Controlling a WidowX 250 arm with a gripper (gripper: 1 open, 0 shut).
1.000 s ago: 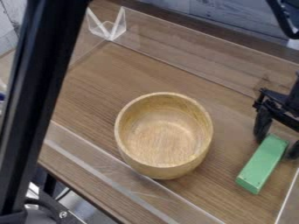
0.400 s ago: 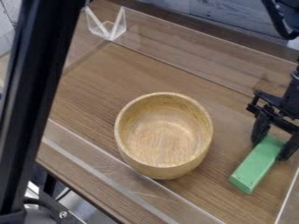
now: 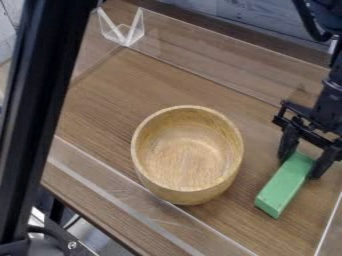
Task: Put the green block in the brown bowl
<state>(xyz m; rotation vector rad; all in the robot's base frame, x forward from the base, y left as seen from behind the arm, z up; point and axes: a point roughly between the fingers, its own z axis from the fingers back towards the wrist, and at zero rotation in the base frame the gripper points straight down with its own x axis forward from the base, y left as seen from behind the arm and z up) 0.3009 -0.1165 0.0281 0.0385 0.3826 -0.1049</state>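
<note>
a round brown bowl (image 3: 187, 155) sat on the wooden desk (image 3: 127, 100), near its front edge, the green block (image 3: 282, 187) lay flat beside the bowl, toward the desk's right edge, the black end effector (image 3: 305, 150) was closed around the block's far end

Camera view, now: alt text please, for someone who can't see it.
Black robot gripper at right, its fingers at the upper end of a flat green rectangular block on a brown wooden table. Left of the block sits a round light-brown wooden bowl, nothing inside.
</note>
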